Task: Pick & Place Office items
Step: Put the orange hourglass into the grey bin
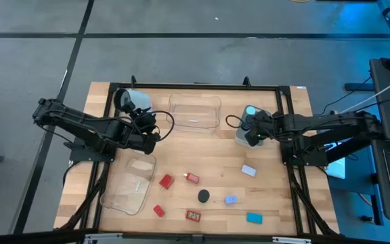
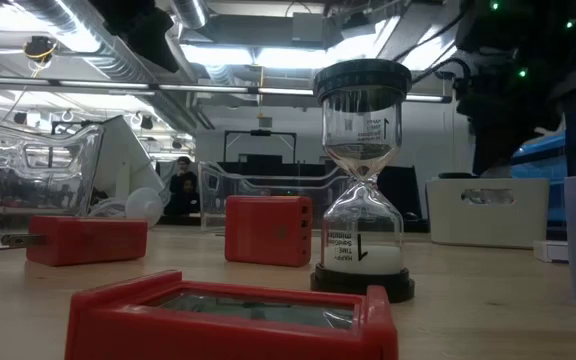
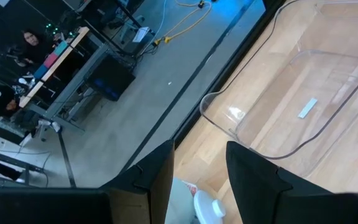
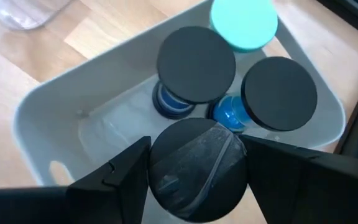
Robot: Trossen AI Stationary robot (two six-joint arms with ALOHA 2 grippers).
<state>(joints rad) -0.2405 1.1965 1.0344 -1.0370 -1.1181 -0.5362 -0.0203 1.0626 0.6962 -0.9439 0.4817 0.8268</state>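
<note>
The right tool (image 4: 194,165) is sitting over the grey tub (image 4: 61,118) at the back right of the tabletop (image 1: 215,163), clamped on a black round-topped sand timer (image 4: 197,168), with three more timers standing in the tub under it. The left tool (image 3: 197,177) hangs at the back left by the white mug (image 1: 138,102), fingers narrow, holding nothing I can see. The red blocks (image 1: 166,181), a black timer (image 1: 203,196) and blue pieces (image 1: 254,217) are scattered along the front.
</note>
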